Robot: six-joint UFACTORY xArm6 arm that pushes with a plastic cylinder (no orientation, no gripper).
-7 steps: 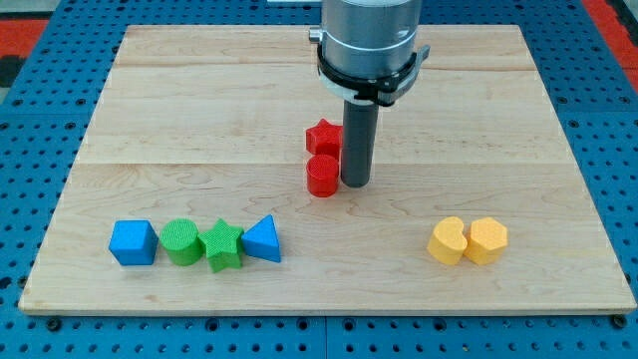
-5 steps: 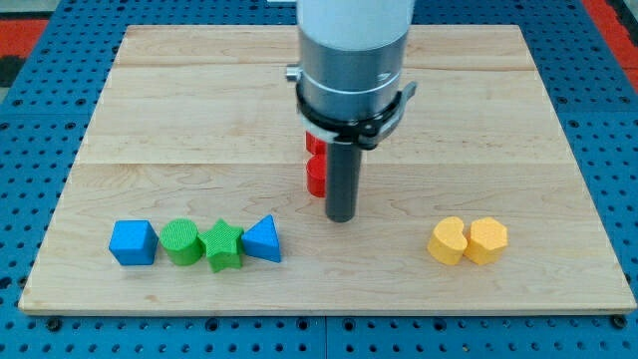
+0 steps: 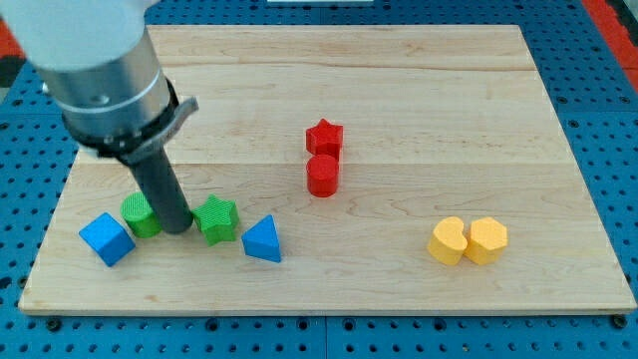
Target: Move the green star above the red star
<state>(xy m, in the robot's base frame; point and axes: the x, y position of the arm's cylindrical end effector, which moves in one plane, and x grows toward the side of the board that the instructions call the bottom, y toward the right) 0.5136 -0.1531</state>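
Look at the view's lower left: my tip (image 3: 178, 228) is down on the wooden surface (image 3: 419, 120), wedged between the green cylinder (image 3: 140, 213) on its left and the green star (image 3: 216, 219) on its right, touching or all but touching both. There is no hand on this arm, only the dark rod, so you have nothing to read as apart or clamped.

You will find the green star just above and to the left of the blue triangle (image 3: 261, 239), close beside it. The blue cube (image 3: 107, 238) sits tilted at the far left, below and beside the green cylinder.

The red star (image 3: 324, 137) stands near the middle of the surface, with the red cylinder (image 3: 322, 175) touching it from below. The green star lies well apart from that pair, lower and to their left.

At the lower right, two yellow blocks (image 3: 468, 240) rest side by side, touching.
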